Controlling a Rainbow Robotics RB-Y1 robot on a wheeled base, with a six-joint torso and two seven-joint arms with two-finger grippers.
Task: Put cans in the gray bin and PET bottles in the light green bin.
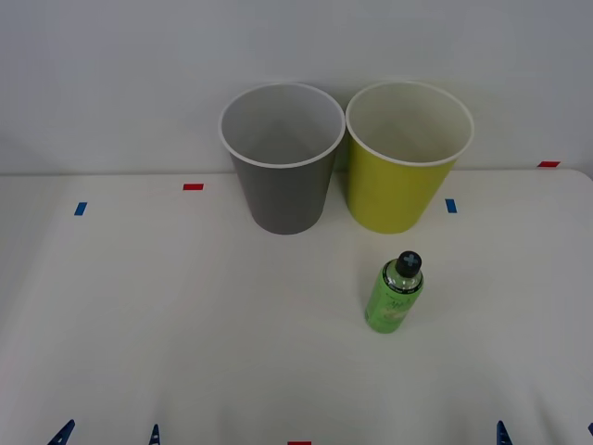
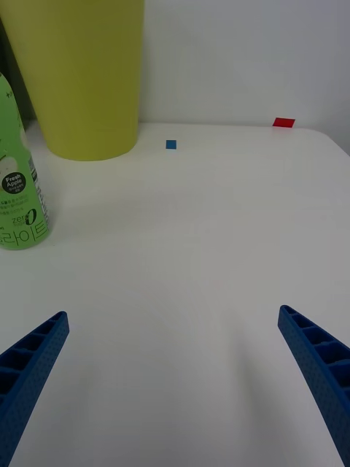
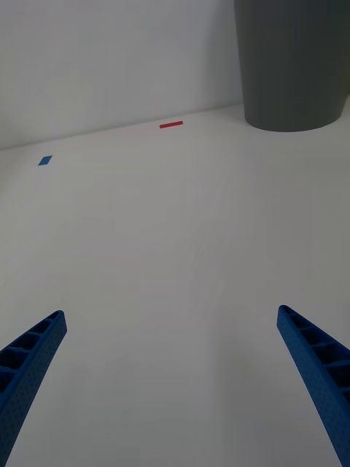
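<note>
**Q:** where's everything sitting on your end?

**A:** I've got the gray bin (image 1: 282,158) and the light green bin (image 1: 409,155) side by side at the back of the white table (image 1: 185,315), rims touching or very nearly, gray one on the robot's left. The PET bottle (image 1: 395,292) stands upright in front of the light green bin, near it but not touching, black cap on.

**Q:** and the claws?

**A:** Both low at my near edge of the table. Left gripper (image 3: 171,387) has its blue fingers spread wide with nothing between them, gray bin well ahead. Right gripper (image 2: 171,387) is spread wide too and holding nothing; its wrist view has the bottle just off to one side, ahead of one fingertip. A few red and blue tape marks (image 1: 193,186) dot the table.
</note>
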